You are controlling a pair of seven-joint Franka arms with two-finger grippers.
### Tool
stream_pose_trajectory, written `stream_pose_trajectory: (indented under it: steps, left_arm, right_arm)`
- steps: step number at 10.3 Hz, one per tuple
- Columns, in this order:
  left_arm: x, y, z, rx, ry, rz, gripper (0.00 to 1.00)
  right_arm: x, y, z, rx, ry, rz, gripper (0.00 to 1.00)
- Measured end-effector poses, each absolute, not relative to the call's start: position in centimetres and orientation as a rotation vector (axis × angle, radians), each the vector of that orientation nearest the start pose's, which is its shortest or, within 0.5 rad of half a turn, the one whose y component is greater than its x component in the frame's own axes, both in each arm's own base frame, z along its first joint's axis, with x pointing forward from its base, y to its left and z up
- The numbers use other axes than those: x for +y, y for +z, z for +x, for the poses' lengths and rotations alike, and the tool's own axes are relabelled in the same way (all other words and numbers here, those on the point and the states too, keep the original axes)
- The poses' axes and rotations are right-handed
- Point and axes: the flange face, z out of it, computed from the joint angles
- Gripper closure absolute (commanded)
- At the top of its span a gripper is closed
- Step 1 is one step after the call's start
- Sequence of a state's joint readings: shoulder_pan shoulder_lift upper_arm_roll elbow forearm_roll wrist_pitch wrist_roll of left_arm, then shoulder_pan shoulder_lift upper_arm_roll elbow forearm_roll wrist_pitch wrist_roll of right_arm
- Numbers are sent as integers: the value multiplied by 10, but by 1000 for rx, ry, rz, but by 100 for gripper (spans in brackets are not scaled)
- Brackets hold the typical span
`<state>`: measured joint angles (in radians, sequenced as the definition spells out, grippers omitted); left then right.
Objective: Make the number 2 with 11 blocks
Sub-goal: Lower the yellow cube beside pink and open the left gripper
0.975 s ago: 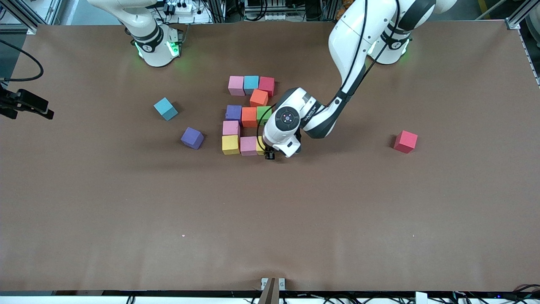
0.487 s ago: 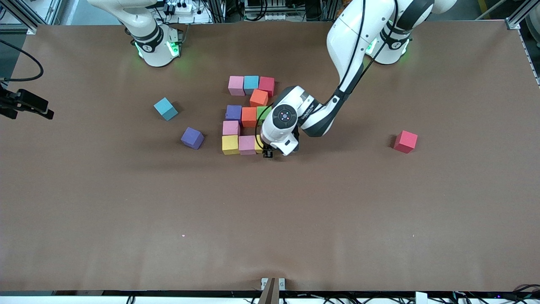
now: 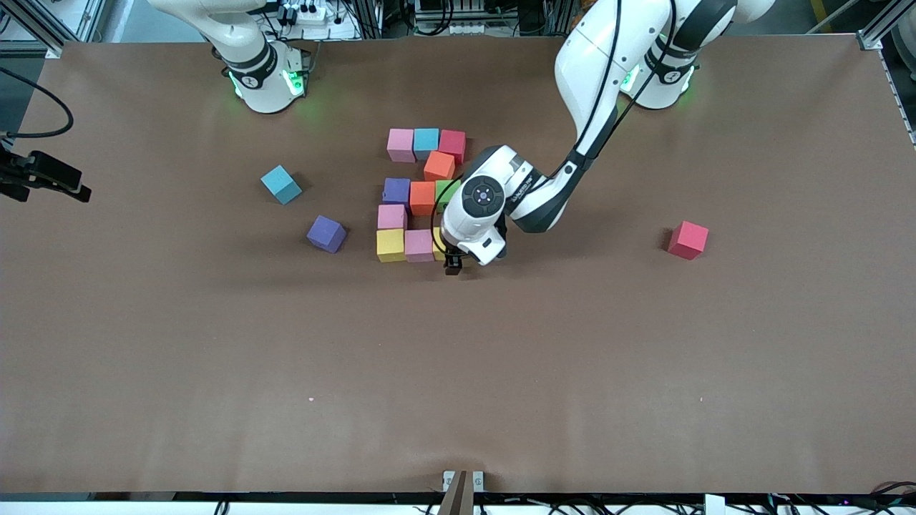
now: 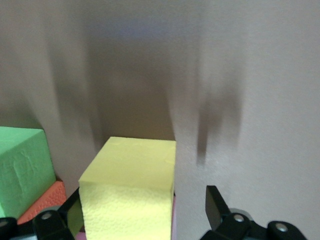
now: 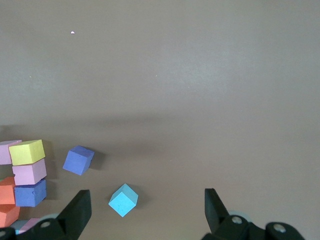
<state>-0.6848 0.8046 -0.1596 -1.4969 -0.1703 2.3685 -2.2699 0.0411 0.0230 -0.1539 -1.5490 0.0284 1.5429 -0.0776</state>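
Glossy white arms, black joint bands, green-lit bases, black cable, black claw (image 3: 452, 266) tips

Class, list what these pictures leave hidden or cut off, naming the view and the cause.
- Front view: the last yellow block is mostly covered by the left gripper.
- Left wrist view: the green block is cut by the picture's edge.
- Front view: the right gripper is outside the picture.

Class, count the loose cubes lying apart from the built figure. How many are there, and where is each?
3. A blue cube and a purple cube lie toward the right arm's end; a red cube lies toward the left arm's end. None seems hidden.
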Motion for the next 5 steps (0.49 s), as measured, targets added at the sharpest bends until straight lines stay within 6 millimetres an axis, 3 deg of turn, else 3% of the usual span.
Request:
stream_pose_trajectory:
  steps: [5]
  left_arm:
    - [-525,244,491,2179,-340,2200,0]
  right_arm:
    - [-60,620,555,57,40,-3113,0]
